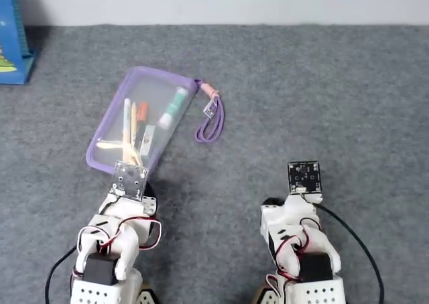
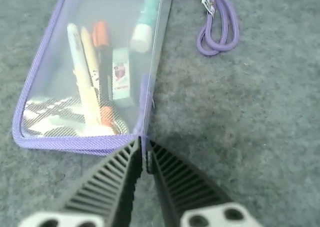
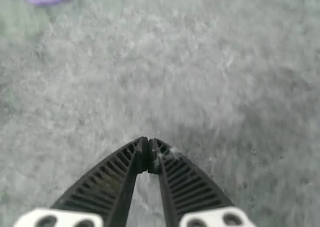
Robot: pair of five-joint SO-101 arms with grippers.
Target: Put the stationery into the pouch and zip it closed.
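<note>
From above, the clear, purple-edged pouch (image 1: 144, 120) lies on the grey worktop (image 1: 322, 90) with pens (image 1: 134, 120) and a glue stick (image 1: 173, 108) inside, its wrist strap (image 1: 211, 124) looped beside it. In the left wrist view, the left claw (image 2: 143, 154) is pinched narrow on the pouch's near purple corner. In the right wrist view, the right claw (image 3: 148, 154) has its tips together, holding nothing, over bare worktop.

Plan view: we see a grey carpet (image 1: 335, 103) covering the work surface under even light. A pale wall (image 1: 234, 3) borders the carpet's far edge. A blue box (image 1: 12, 43) stands at its far left corner.
</note>
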